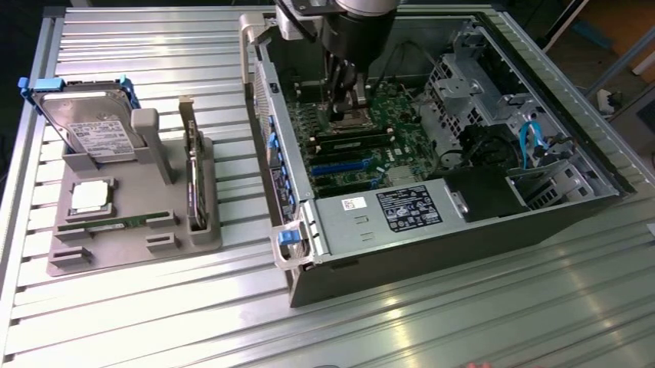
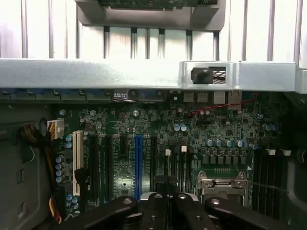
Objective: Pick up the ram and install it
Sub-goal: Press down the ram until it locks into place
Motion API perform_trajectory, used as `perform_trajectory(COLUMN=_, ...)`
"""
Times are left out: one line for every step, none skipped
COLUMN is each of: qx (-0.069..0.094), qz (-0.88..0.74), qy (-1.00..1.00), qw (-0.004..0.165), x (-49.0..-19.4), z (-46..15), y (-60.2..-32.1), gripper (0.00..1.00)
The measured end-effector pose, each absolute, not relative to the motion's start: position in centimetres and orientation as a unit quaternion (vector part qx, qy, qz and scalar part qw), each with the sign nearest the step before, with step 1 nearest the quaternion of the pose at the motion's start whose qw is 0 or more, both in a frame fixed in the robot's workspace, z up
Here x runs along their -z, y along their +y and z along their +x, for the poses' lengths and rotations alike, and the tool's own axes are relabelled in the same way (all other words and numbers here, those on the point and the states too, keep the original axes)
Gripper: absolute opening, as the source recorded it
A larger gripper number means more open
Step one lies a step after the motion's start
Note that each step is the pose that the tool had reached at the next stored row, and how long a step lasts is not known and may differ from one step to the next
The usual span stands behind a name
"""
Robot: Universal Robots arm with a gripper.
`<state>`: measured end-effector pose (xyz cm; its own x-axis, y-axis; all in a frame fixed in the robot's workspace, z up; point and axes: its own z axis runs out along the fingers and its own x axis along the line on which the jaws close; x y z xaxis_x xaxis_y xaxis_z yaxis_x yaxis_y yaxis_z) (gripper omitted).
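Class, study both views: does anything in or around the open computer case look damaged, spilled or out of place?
Nothing stands out. The computer case lies open on its side, its motherboard looks intact, and the parts sit orderly in the grey holder.

An exterior camera looks down from high and fairly far at a slatted metal table [image 1: 430,322] holding an open computer case [image 1: 450,138]. The wrist camera sits close inside that case, facing the motherboard [image 2: 158,143], which both views share.

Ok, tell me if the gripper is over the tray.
No, the gripper hangs inside the open case, above the motherboard, well to the exterior view's right of the tray.
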<state>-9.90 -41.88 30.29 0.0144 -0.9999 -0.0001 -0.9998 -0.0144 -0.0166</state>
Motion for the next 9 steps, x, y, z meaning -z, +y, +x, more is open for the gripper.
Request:
perform_trajectory(qx=0.006, qz=-0.712, qy=0.702, qw=0.006, x=-30.48, z=-9.90, y=-41.88, gripper=0.11)
perform_trajectory(qx=0.006, qz=-0.712, qy=0.702, qw=0.005, x=-30.72, z=-9.90, y=-41.87, gripper=0.11)
perform_trajectory(qx=0.007, qz=-0.712, qy=0.702, qw=0.005, x=-30.88, z=-9.90, y=-41.87, gripper=0.11)
perform_trajectory(qx=0.007, qz=-0.712, qy=0.702, qw=0.005, x=-30.88, z=-9.90, y=-41.87, gripper=0.11)
perform_trajectory(qx=0.007, qz=-0.712, qy=0.702, qw=0.005, x=-30.88, z=-9.90, y=-41.87, gripper=0.11)
perform_trajectory(qx=0.007, qz=-0.712, qy=0.702, qw=0.005, x=-30.88, z=-9.90, y=-41.87, gripper=0.11)
perform_trajectory(qx=0.007, qz=-0.712, qy=0.702, qw=0.005, x=-30.88, z=-9.90, y=-41.87, gripper=0.11)
perform_trajectory(qx=0.007, qz=-0.712, qy=0.702, qw=0.004, x=-30.89, z=-9.89, y=-41.87, gripper=0.11)
perform_trajectory(qx=0.007, qz=-0.712, qy=0.702, qw=0.004, x=-30.90, z=-9.85, y=-41.87, gripper=0.11)
